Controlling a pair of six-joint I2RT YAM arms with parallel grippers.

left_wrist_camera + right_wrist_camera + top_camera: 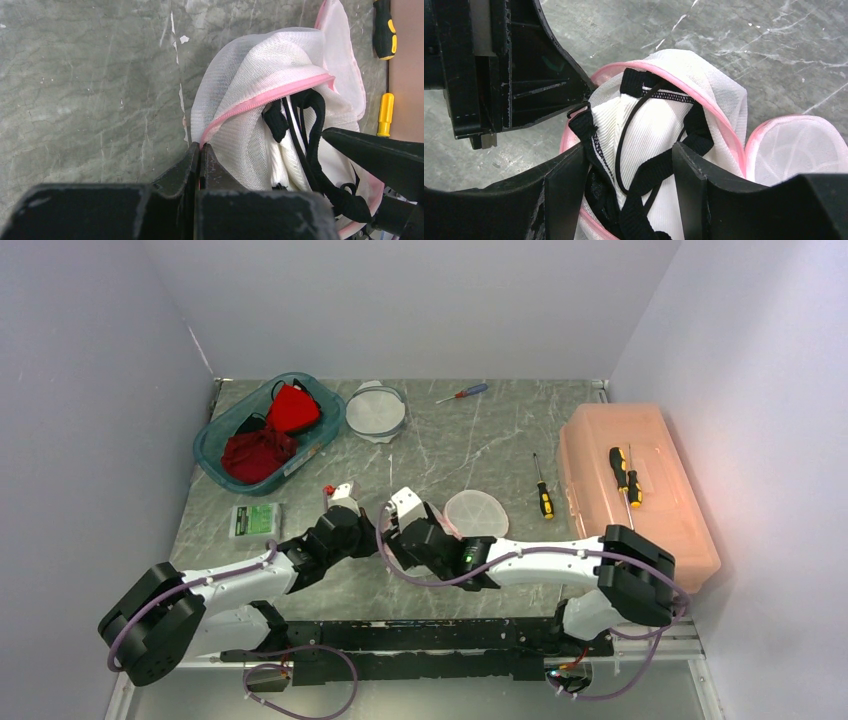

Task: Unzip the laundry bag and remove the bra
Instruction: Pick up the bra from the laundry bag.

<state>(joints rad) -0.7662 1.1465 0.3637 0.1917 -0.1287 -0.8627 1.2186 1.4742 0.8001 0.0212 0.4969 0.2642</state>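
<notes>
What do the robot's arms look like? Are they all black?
Not all black. The left arm and right arm have white links with chunky black joints and thin purple cables. The right one has a small green light. The fingers are flat black wedges.

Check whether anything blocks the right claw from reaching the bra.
Nothing visible does. The bag gapes open, the bra lies bare between the open fingers of the right claw, and the left claw pinches the bag's edge.
</notes>
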